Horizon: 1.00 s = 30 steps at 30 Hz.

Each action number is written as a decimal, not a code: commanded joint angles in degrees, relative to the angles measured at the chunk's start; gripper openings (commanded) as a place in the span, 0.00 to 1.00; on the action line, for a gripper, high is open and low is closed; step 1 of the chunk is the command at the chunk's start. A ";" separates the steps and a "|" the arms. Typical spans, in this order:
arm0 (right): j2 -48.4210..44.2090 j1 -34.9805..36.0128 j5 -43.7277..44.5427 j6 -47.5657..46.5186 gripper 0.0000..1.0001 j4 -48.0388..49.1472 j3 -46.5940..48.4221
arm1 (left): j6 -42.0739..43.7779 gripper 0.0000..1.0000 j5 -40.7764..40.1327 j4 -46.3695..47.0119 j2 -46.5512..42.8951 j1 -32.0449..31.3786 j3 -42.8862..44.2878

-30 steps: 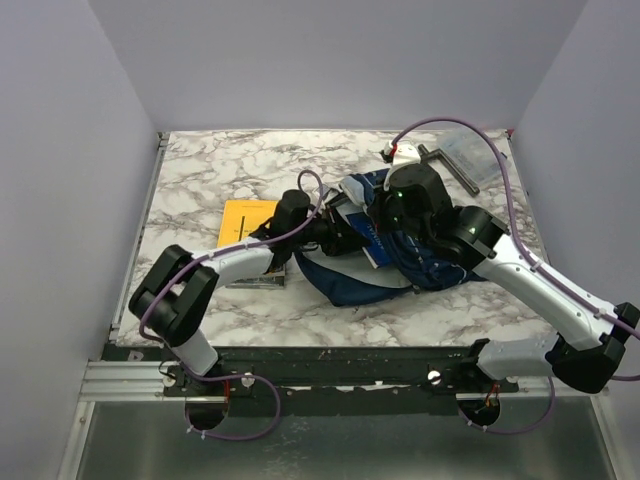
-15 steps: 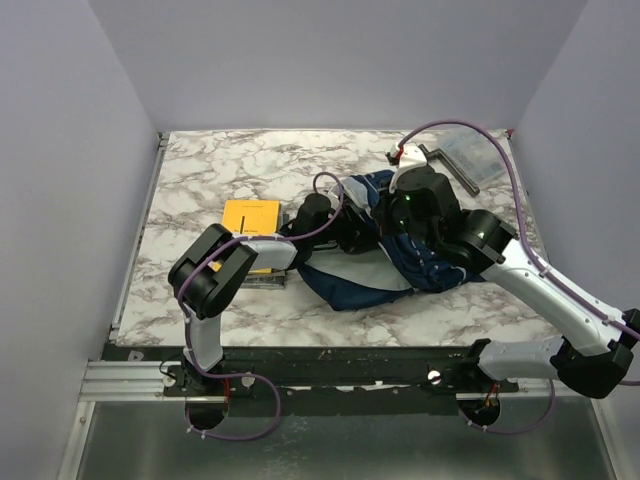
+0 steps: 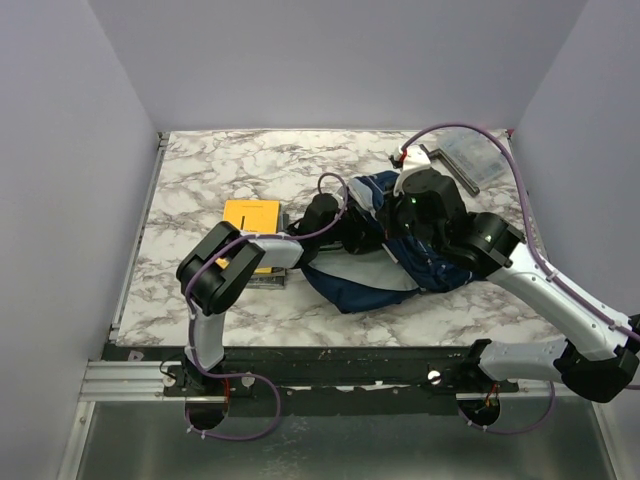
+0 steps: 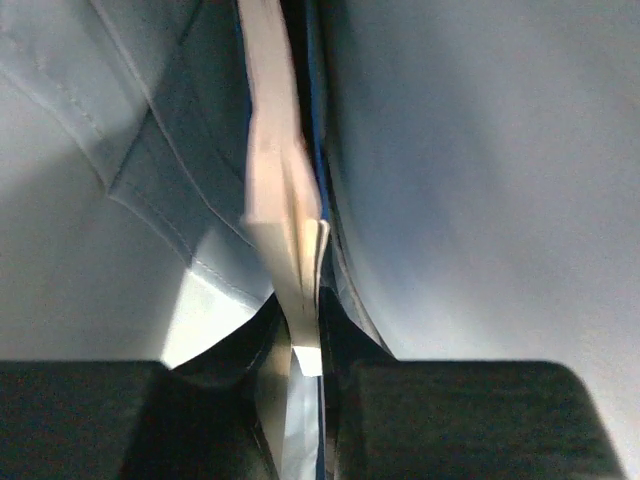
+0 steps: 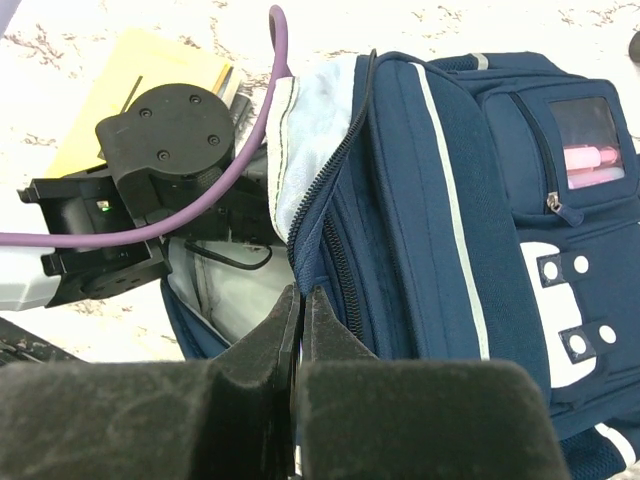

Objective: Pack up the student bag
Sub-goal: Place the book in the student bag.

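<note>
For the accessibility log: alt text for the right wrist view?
The right gripper, shut on the zip edge of the navy student bag, holds its main compartment open. The left arm reaches into the opening from the left; a yellow book lies on the marble table behind.

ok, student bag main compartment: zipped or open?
Open. Right wrist view shows the student bag with its zipper parted and pale lining exposed; the left gripper is inside it, shut on a thin booklet.

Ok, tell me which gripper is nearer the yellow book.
Left. The left gripper, holding a thin booklet, is inside the backpack's mouth, just beyond the yellow book; the right gripper pinches the backpack's edge farther away.
</note>
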 commanded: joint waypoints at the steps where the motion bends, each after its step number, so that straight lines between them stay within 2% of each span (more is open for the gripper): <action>1: -3.15 0.14 -0.83 0.11 0.01 2.63 0.97 | 1.11 0.26 -3.67 -2.73 1.05 -0.82 3.41; 3: -3.54 0.15 -0.14 0.83 0.01 2.42 0.26 | 2.47 0.36 -3.13 -5.29 1.28 -0.89 4.74; 6: -4.39 0.13 0.64 2.22 0.01 2.39 -0.98 | 4.34 0.46 -5.35 -7.65 -0.74 -1.13 3.76; 7: -4.65 0.14 0.87 2.45 0.01 2.39 -1.33 | 5.37 0.58 -6.53 -9.32 -1.61 -1.06 3.79; 8: -4.96 0.14 1.11 2.57 0.01 2.49 -1.79 | 6.50 0.60 -7.36 -11.55 -2.68 -1.11 3.75; 14: -4.45 0.14 1.90 2.20 0.01 1.08 -1.32 | 9.15 0.65 -9.02 -17.69 -8.90 -1.13 2.09; 18: -4.13 0.19 0.76 2.00 0.01 1.34 -1.54 | 10.37 0.74 -9.29 -24.72 -13.12 -1.51 1.88; 21: -4.16 0.14 0.44 2.02 0.01 2.16 -2.31 | 9.43 0.77 -9.32 -26.08 -14.85 -1.84 1.01; 24: -4.02 0.13 0.73 2.09 0.01 3.15 -2.80 | 8.78 0.76 -9.73 -26.52 -16.32 -2.07 0.38; 30: -3.75 0.15 1.19 2.28 0.01 3.22 -3.43 | 15.96 0.75 -15.14 -30.83 -29.70 -1.16 -7.59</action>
